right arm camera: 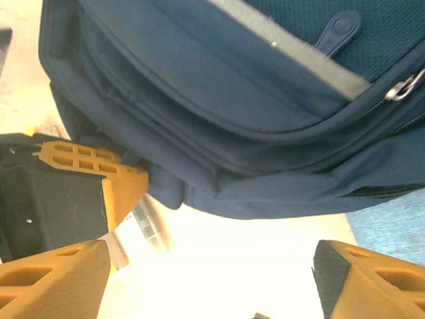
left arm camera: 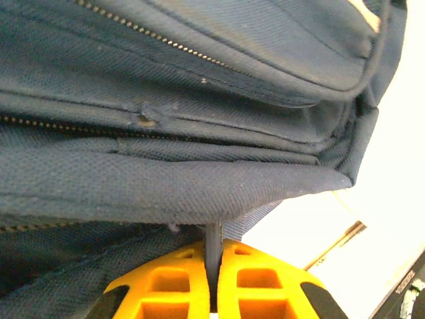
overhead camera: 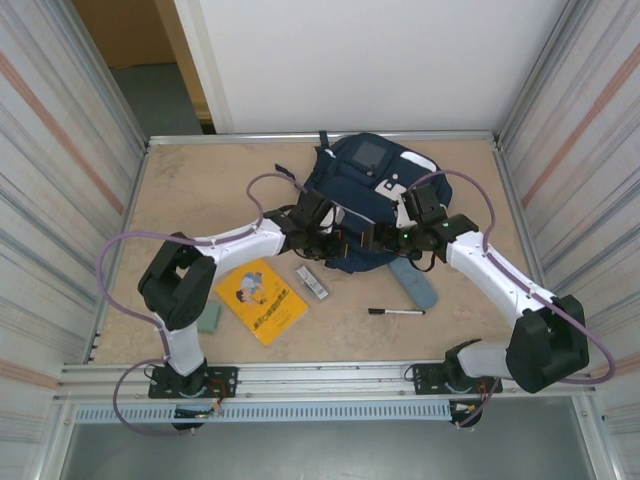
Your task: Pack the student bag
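We see the student bag [overhead camera: 365,190] lying on the tabletop [overhead camera: 200,190] in the upper middle of the overhead frame, with both arms reaching to its lower edge.

The left pincer [left arm camera: 214,249] is closed tight. In its wrist view the two orange fingers [left arm camera: 265,282] meet at the bottom centre of the frame, with only a thin dark strip [left arm camera: 213,232] pinched between them. That strip runs straight up to the bag's lower hem, so the pincer grips the bag there. We cannot tell whether the strip is a zip pull or a fold of cloth. Above it, navy fabric and two zip lines cross the frame.

The right pincer [right arm camera: 211,259] stands wide. Its fingers [right arm camera: 53,282] sit at the lower left and lower right corners of its wrist view, with bright bare tabletop between them and nothing held. The bag's lower edge crosses the upper half of that frame, apart from both fingers. At the left of the same view, an orange finger of the left pincer presses against the bag's bottom corner.

Below the bag in the overhead frame lie a yellow book [overhead camera: 262,298], a small green block [overhead camera: 210,318], a small silver object [overhead camera: 312,282] and a black pen [overhead camera: 397,312]. A light-blue pouch [overhead camera: 415,283] lies just beside the bag's lower right edge.
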You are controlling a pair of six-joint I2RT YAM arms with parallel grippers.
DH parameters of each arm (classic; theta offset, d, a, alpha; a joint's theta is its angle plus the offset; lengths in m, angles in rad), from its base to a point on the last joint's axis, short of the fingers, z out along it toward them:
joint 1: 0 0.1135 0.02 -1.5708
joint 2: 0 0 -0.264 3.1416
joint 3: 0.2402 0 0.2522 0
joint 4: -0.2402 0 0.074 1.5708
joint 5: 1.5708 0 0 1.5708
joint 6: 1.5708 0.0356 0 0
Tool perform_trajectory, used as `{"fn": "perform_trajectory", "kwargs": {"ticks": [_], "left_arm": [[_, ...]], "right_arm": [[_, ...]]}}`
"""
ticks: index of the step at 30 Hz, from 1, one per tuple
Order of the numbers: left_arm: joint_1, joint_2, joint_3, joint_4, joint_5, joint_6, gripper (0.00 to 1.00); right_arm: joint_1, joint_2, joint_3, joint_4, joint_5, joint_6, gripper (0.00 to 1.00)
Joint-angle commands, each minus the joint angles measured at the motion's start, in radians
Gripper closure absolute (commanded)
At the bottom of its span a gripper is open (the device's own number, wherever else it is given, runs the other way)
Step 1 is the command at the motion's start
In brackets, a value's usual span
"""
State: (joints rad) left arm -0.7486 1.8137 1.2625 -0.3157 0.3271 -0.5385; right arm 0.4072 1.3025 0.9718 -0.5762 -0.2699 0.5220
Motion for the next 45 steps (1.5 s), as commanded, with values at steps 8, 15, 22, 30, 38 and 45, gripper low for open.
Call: {"fn": "perform_trajectory", "kwargs": {"ticks": [8, 15, 22, 30, 38, 45], "left_arm": [[0.019, -0.115, 0.008, 0.094, 0.072, 0.259, 1.0], [0.026, -0.082, 0.059, 0.034, 0.185, 0.302, 1.0], [0.043, -0.122, 0.023, 0.038, 0.116, 0.318, 1.0], [0.161, -0.168, -0.037, -0.007, 0.028, 0.319, 1.0], [0.209, -0.179, -0.02, -0.027, 0.025, 0.445, 1.0], [0.221, -0.235, -0.079, 0.071, 0.03, 0.486, 1.0]], "right_arm": [[0.034, 0.003, -0.026, 0.173, 0.029, -0.506, 0.19], [0.049, 0.163, 0.036, 0.171, 0.097, -0.688, 0.2], [0.006, 0.214, 0.068, 0.152, 0.07, -0.782, 0.72], [-0.044, 0.093, -0.006, 0.221, -0.017, -0.816, 1.0], [0.027, 0.098, 0.02, 0.167, 0.153, -0.928, 1.0], [0.081, 0.082, -0.022, 0.204, 0.249, -0.953, 1.0]]}}
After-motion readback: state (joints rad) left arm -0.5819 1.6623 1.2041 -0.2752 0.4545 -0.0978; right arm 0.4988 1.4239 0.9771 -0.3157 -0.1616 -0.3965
